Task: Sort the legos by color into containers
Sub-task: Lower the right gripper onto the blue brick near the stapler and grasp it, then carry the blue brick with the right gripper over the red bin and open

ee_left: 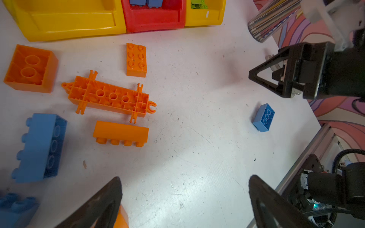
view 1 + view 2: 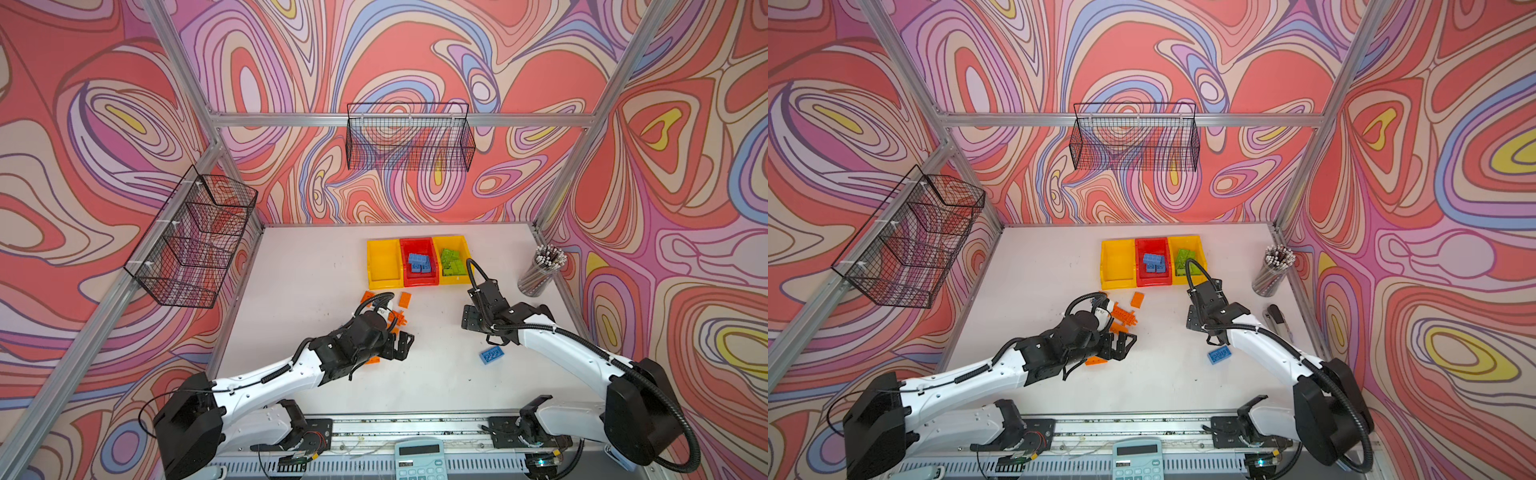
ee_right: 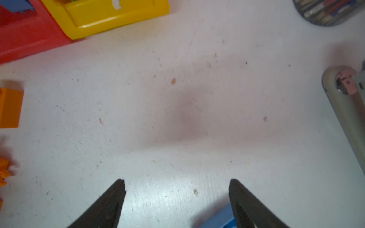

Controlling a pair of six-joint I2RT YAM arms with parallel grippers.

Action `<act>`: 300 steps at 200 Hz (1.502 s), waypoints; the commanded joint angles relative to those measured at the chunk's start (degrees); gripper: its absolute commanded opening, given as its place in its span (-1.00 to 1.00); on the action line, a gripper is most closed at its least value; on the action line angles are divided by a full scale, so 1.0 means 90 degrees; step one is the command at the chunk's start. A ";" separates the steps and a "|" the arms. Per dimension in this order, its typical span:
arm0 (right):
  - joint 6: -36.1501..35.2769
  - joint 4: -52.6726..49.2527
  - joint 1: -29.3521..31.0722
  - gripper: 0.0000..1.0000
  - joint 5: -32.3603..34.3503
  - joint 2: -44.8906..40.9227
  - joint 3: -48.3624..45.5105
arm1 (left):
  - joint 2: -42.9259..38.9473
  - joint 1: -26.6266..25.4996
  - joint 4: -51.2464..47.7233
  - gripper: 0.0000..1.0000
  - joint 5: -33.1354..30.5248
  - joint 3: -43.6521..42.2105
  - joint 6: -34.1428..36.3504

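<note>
Two white arms (image 2: pixel 266 376), black joints (ribbed black cables (image 2: pixel 681 415) alongside).

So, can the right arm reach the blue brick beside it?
Probably yes: the blue brick lies alone just behind the open right pincer, nothing between; it would need to pull back slightly.

Glossy moulded plastic containers (image 1: pixel 69 31) and smooth, softly shiny plastic legos (image 1: pixel 120 134) sit on a scuffed, speckled matt white table (image 1: pixel 197 158); black wire-mesh baskets (image 2: pixel 409 137) hang on brushed metal framing (image 2: pixel 291 119).
</note>
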 commanded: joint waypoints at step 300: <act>0.1229 0.0441 0.0002 -0.42 -0.0246 -0.0096 -0.0692 | 0.0827 -0.0098 0.0331 1.00 0.0087 0.0259 0.0191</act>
